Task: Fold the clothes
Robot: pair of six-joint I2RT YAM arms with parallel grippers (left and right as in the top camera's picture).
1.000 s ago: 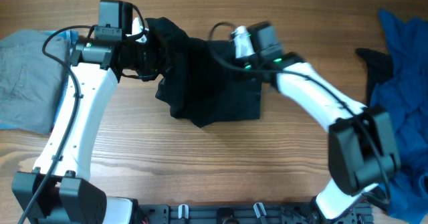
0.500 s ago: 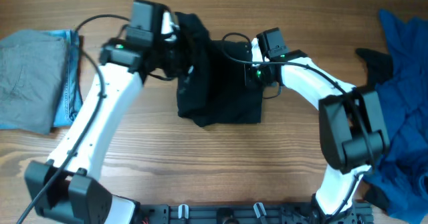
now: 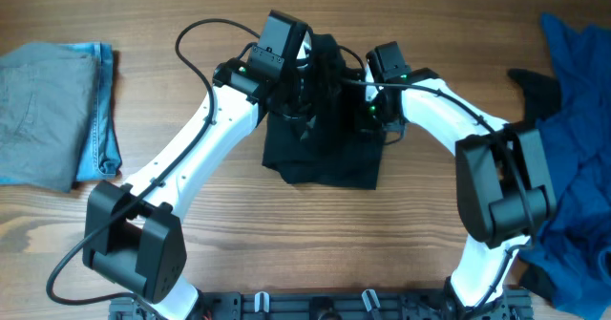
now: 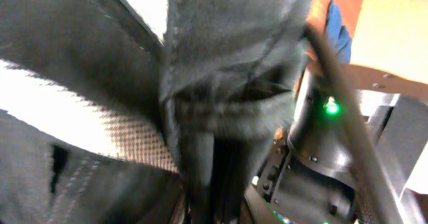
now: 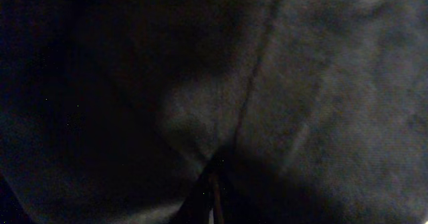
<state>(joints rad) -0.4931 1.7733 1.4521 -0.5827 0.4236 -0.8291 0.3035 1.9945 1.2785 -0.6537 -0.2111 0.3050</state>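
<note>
The black shirt (image 3: 325, 158) lies at the table's middle, partly folded. My left gripper (image 3: 307, 72) is starting to open on a bunch of its fabric and holds it lifted over the shirt's upper edge. In the left wrist view the black cloth (image 4: 227, 83) hangs from the jaws (image 4: 207, 207). My right gripper (image 3: 370, 115) is down at the shirt's upper right edge, close to the left gripper. In the right wrist view black fabric (image 5: 301, 83) fills the frame, and the fingers (image 5: 214, 197) look closed on it.
A folded grey garment (image 3: 43, 110) on a light blue one (image 3: 103, 119) lies at the far left. A royal blue pile (image 3: 578, 138) with a dark piece (image 3: 537, 86) lies at the right edge. The right arm's green light (image 4: 329, 107) shows beside the left jaws.
My left arm has swung right, carrying the shirt's left part over toward the right gripper. The right gripper moved slightly right and down, and is still moving at the shirt's upper right edge.
</note>
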